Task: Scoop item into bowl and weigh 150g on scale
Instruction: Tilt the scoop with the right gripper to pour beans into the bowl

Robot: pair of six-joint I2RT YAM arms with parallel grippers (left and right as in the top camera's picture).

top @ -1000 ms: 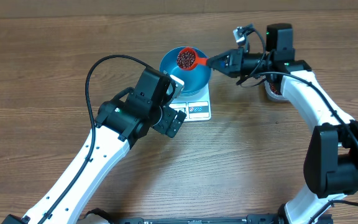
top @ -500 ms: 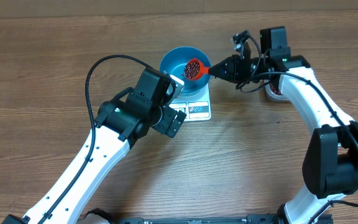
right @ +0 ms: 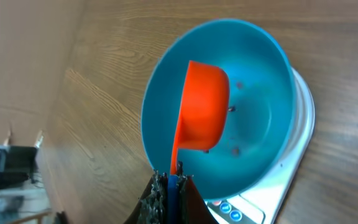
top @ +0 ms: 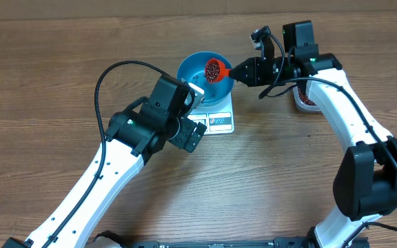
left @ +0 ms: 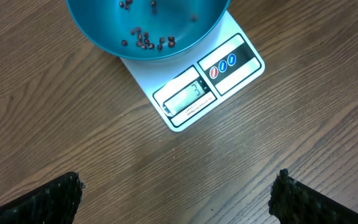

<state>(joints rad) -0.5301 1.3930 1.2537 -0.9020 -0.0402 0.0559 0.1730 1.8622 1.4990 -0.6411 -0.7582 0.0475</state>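
Cropped by left wrist view's top edge: bowl [left: 104,28]. Unreadable: scale [left: 194,78] display digits. Buried in right gripper [right: 169,182]: scoop [right: 204,109] handle end.

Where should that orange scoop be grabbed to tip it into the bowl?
Grip the orange scoop by the far end of its thin handle, coming from the right, outside the bowl. The cup is tilted over the bowl, so only the handle reaches out to the rim; the right arm's fingers pinch it there.
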